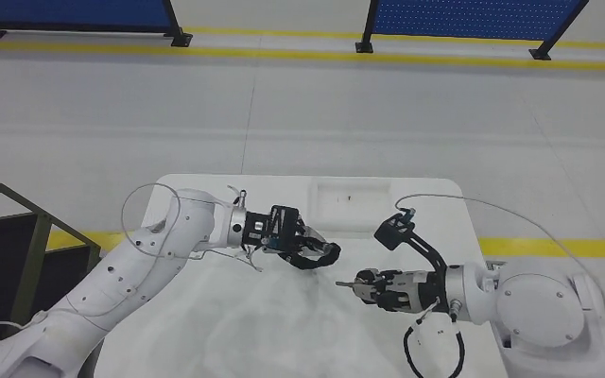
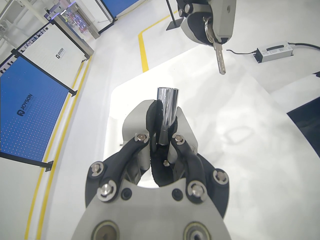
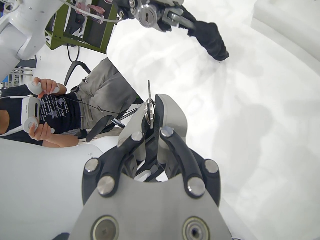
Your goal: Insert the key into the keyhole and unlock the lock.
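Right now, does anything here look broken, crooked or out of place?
Nothing stands out. The left gripper clamps the lock, the right gripper clamps the key, and both hang apart above the table, key not yet in the keyhole.

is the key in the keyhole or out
Out. The key, held in the right gripper, hangs apart from the lock in the left gripper; the keyhole shows empty.

Bright even light, glare washing the table point(image 1: 274, 321), wrist-view edges bowed.
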